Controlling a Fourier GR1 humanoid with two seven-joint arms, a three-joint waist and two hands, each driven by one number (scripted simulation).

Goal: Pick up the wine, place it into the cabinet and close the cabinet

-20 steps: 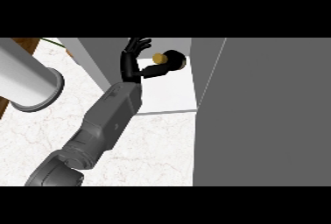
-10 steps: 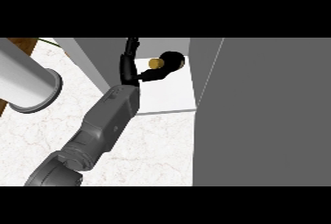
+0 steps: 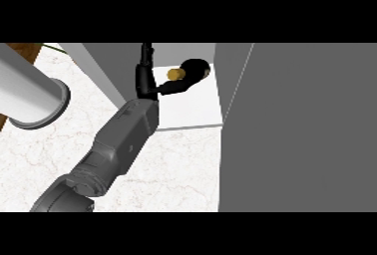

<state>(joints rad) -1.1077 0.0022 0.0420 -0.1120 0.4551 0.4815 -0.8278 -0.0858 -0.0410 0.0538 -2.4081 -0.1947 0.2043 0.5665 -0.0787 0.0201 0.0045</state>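
The wine bottle point(image 3: 194, 68) lies inside the cabinet on its white shelf point(image 3: 193, 107). It shows as a dark round body with a gold cork end point(image 3: 175, 74) facing me. My left hand point(image 3: 145, 74) is just left of it, open, with fingers straight and pointing away from me. The thumb sticks out to the right under the cork, towards the bottle's dark body. Whether the thumb touches the bottle I cannot tell. The grey forearm runs in from the lower left. My right hand shows nowhere.
The open grey cabinet door point(image 3: 309, 129) fills the right side. The cabinet's grey side wall point(image 3: 103, 69) stands left of the hand. A large white cylinder point(image 3: 29, 94) lies at the far left on the marble counter point(image 3: 177, 169).
The fingers, spread above and left of the bottle a second ago, have drawn together and straightened to its left. The bottle stays on the shelf.
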